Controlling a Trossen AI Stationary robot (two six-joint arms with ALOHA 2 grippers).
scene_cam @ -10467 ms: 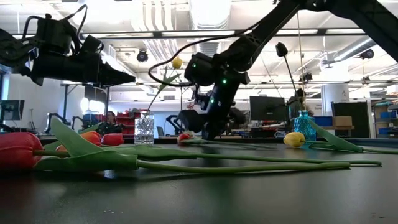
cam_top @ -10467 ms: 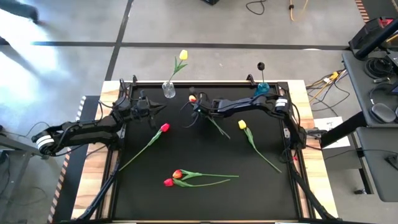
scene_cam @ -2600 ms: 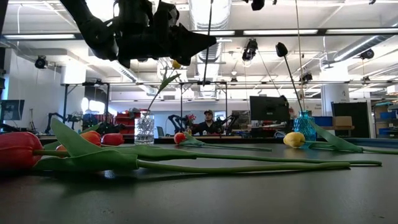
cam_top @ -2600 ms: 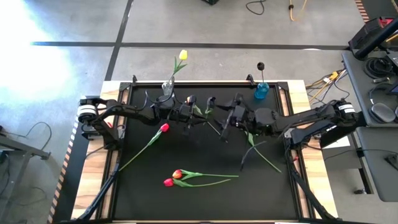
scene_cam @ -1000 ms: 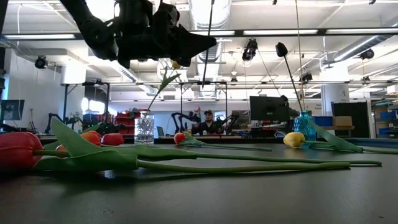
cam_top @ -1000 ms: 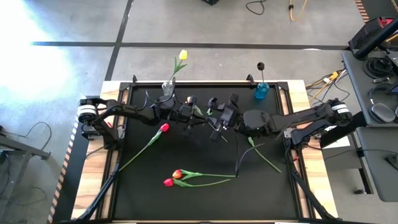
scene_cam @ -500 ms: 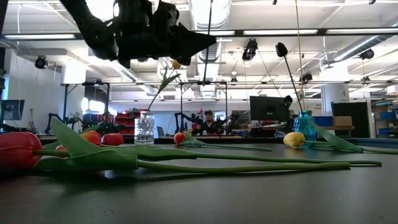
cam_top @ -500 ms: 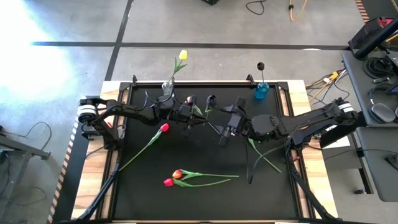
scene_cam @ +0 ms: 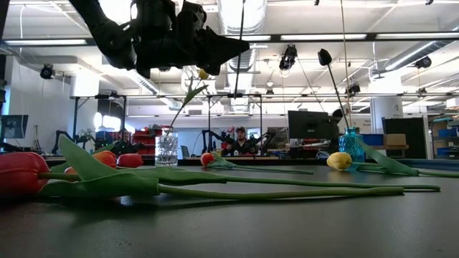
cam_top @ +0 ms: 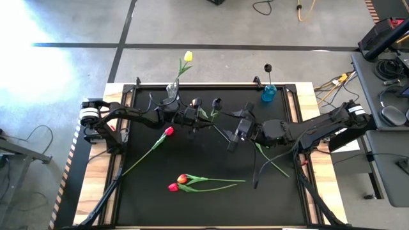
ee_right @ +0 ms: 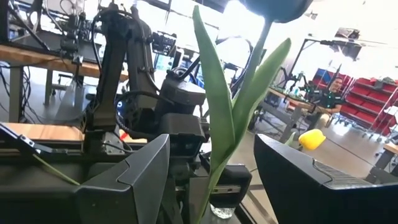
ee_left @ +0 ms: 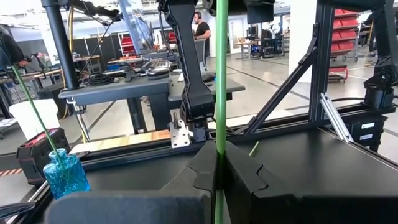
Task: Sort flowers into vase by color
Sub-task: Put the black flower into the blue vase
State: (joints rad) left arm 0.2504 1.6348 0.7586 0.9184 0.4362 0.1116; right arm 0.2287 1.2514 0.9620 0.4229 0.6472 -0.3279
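left gripper (cam_top: 203, 119): we keep it clenched on the dark tulip's stem (ee_left: 219, 93), upright over the worktop (cam_top: 192, 204) in front of the two vases, about midway between them.
right gripper (cam_top: 235, 133): just spread wide, backing off, nothing held.
meaning: handover looks done; we judge the vase drop comes next.

Two vases (cam_top: 173, 92); eight tulips (cam_top: 168, 131): two red, two yellow, two dark, two orange-red.
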